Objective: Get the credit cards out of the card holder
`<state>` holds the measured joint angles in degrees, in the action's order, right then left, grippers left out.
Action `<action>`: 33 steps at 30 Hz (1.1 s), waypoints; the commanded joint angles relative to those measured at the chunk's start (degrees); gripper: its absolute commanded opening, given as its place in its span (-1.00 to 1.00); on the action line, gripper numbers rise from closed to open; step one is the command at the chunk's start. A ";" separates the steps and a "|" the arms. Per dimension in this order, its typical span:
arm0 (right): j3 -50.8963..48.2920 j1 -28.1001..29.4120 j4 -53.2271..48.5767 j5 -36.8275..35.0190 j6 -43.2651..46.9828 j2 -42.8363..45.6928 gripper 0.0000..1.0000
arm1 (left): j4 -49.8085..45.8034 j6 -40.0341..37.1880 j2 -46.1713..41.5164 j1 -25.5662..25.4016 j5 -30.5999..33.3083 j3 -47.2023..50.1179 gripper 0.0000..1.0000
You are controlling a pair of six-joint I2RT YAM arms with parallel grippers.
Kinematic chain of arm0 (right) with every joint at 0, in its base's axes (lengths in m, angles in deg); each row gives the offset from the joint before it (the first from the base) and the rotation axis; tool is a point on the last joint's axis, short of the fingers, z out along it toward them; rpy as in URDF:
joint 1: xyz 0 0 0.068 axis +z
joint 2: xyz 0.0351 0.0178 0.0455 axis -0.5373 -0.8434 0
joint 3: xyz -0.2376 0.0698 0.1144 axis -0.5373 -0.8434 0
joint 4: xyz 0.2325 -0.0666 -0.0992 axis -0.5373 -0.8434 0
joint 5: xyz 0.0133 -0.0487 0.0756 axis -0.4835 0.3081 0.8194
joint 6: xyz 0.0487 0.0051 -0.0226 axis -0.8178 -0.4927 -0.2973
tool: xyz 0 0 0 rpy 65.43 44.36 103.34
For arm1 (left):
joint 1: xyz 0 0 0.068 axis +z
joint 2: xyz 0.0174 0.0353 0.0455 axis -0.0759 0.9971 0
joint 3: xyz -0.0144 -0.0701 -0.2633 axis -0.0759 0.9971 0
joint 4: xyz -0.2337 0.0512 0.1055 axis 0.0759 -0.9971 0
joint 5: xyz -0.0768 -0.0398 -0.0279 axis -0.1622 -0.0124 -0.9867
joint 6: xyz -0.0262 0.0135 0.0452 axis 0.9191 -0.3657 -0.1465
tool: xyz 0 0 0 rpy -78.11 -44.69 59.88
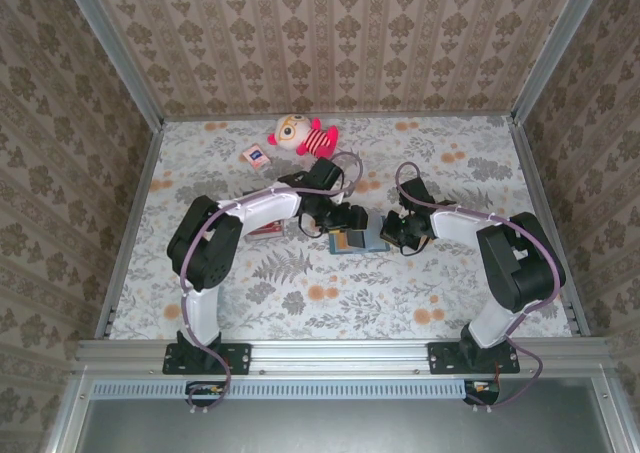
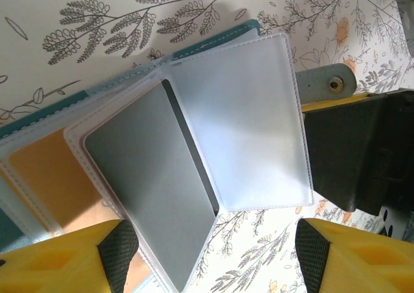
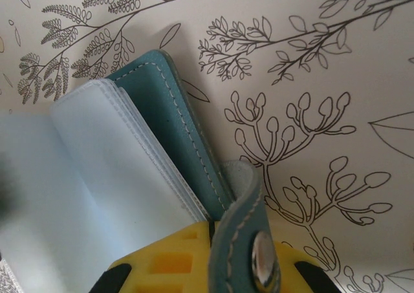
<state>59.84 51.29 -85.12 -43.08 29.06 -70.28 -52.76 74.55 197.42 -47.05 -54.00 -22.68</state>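
Observation:
The teal card holder (image 1: 360,241) lies open mid-table between both grippers. In the left wrist view its clear sleeves (image 2: 239,118) fan out; one holds a grey card (image 2: 149,183), another behind it a tan-orange credit card (image 2: 45,176). My left gripper (image 2: 213,257) is open just over the sleeves, and the grey card's sleeve corner reaches between the pads, close to the left pad (image 2: 119,254). My right gripper (image 3: 240,231) is shut on the holder's teal cover (image 3: 174,118) at its edge, and the snap strap (image 3: 249,241) curls over the fingers.
A red-and-yellow plush toy (image 1: 300,133) and a small white-and-red packet (image 1: 254,155) lie at the back. A dark red block (image 1: 265,229) sits under the left arm. Patterned walls close in the table's sides and back.

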 commanded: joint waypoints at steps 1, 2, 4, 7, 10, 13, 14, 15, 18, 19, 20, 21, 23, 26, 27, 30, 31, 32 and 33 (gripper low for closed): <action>-0.17 0.90 -1.38 0.23 0.81 -0.45 -0.86 | -3.13 -3.15 0.08 -0.52 0.91 -2.26 0.43; -0.09 0.90 -1.37 0.23 0.82 -0.42 -0.85 | -3.93 -3.40 0.01 -0.54 1.97 -2.78 0.43; -0.08 0.90 -1.33 0.23 0.74 -0.38 -0.86 | -5.00 -3.71 0.05 -0.54 3.37 -3.33 0.44; -0.12 0.86 -1.53 -0.16 0.72 0.36 -0.86 | -4.67 -3.54 0.35 -0.63 2.67 -3.17 0.44; 0.08 0.84 -2.03 -1.01 1.14 2.02 -0.86 | -5.19 -3.66 0.51 -0.63 3.22 -2.95 0.39; 0.63 0.83 -2.81 -1.62 1.69 2.79 -0.86 | -9.14 -4.08 -0.51 -0.51 9.33 -3.74 0.29; 0.87 0.86 -3.06 -1.53 1.77 2.93 -0.86 | -9.92 -4.45 -1.29 -0.48 11.15 -3.76 0.27; 0.82 0.81 -3.07 -1.53 1.77 3.10 -0.86 | -10.47 -4.51 -2.01 -0.38 12.32 -3.62 0.26; 0.94 0.75 -3.08 -1.61 1.71 4.42 -0.86 | -10.44 -4.45 -3.71 -0.04 13.46 -2.62 0.26; 0.95 0.74 -3.16 -1.55 1.61 5.13 -0.86 | -10.34 -4.18 -4.00 0.01 13.70 -2.26 0.25; 0.85 0.75 -3.08 -1.52 1.52 6.17 -0.86 | -10.05 -3.90 -4.20 0.12 13.88 -1.82 0.23; 0.88 0.81 -3.11 -1.58 1.37 6.99 -0.86 | -9.79 -3.49 -4.34 0.24 13.99 -1.38 0.21; 0.53 0.79 -2.79 -1.62 1.27 9.19 -0.83 | -8.76 -2.42 -4.59 0.44 14.20 -0.56 0.16; -0.51 0.80 -2.07 -1.70 1.33 13.49 -0.79 | -6.69 -0.39 -5.60 0.96 14.28 1.35 0.09; -0.62 0.82 -2.08 -1.66 1.54 14.66 -0.77 | -5.86 0.26 -6.14 1.25 14.36 2.13 0.07; -0.49 1.29 -2.16 -0.98 3.30 18.16 -0.68 | -4.13 2.13 -7.92 1.92 14.71 4.20 0.06; -0.17 1.58 -2.28 -0.49 4.15 18.35 -0.65 | -3.74 2.62 -8.64 2.04 14.85 4.80 0.06; 0.51 1.97 -2.61 0.27 4.99 18.07 -0.64 | -3.36 3.07 -9.36 2.09 15.18 5.49 0.06; 1.30 2.55 -2.82 1.14 5.97 17.19 -0.63 | -2.96 3.47 -10.09 2.18 15.56 6.17 0.05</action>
<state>59.88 52.45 -86.85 -43.58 31.79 -53.03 -57.70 75.38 191.00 -45.35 -40.01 -18.01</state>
